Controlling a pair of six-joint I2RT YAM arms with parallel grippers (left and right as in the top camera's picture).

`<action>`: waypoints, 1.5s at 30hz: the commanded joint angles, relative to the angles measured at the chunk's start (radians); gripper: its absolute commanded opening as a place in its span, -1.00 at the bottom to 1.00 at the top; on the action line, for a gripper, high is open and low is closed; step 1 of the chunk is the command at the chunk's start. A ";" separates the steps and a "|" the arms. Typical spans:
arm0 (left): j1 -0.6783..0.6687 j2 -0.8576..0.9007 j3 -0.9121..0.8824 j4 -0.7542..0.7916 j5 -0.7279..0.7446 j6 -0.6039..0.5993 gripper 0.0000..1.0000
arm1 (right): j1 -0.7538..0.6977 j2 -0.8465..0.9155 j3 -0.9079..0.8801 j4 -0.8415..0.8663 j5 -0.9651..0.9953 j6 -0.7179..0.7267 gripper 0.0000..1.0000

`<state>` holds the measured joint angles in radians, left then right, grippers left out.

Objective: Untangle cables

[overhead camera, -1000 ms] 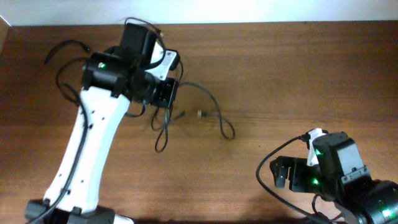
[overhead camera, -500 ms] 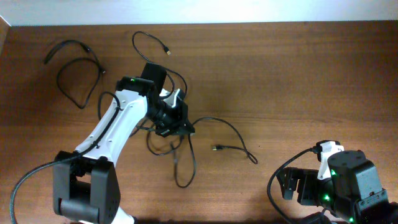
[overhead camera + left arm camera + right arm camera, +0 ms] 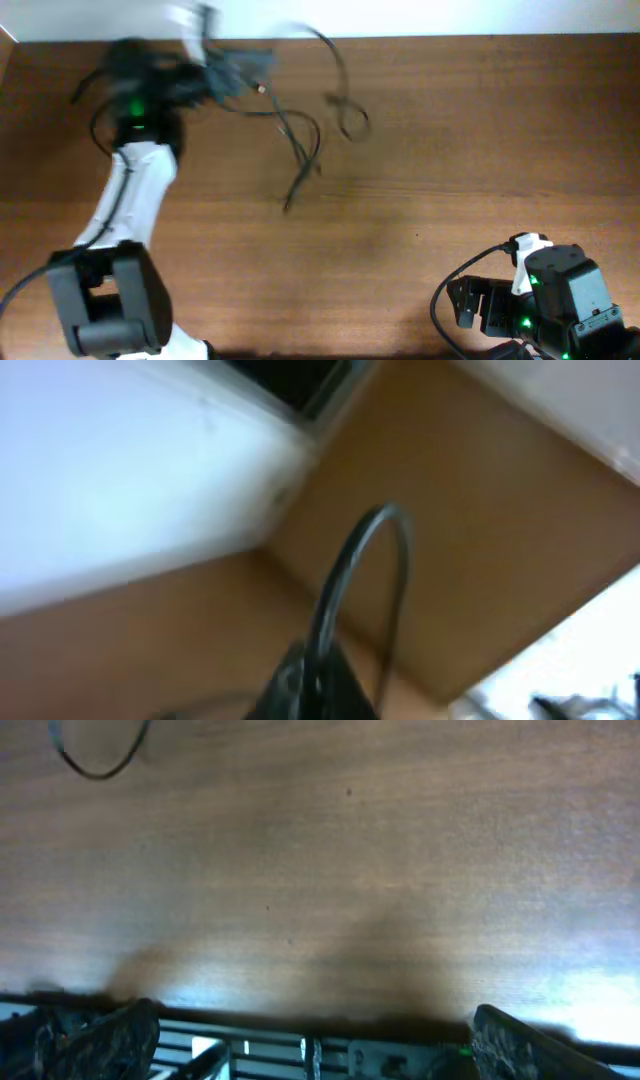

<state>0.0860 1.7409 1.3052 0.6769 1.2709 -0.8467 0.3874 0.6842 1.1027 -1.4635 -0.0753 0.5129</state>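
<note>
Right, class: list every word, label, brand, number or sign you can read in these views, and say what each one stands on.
No text can be read in any view.
The white-and-black left arm is motion-blurred, so any marking on it is unreadable.
The black right arm shows green lights only, no lettering.
The thin black cables and the brown wooden table show no print.

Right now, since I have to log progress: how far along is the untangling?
Early to midway. Done: one cable seems to lie apart at the far left. In hand: the left end effector, motion-blurred, seems to swing the cable bundle above the table; its jaws are unreadable. Left: those strands look intertwined and need separating. The right end effector is open and empty.
</note>
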 commanded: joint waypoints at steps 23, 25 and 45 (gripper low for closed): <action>-0.202 0.247 0.180 -1.162 -0.109 -0.034 -1.00 | 0.005 -0.005 0.002 0.008 0.010 0.027 0.97; -0.229 0.247 0.180 -1.174 -0.109 0.043 -1.00 | 0.005 -0.005 0.002 0.008 0.010 0.027 0.97; -0.245 -0.090 0.183 -1.156 0.226 0.134 -1.00 | 0.005 -0.005 0.002 0.008 0.013 0.027 0.97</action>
<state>-0.1986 1.8511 1.4399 -0.5034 1.3956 -0.7372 0.3874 0.6842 1.1030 -1.4620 -0.0750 0.5423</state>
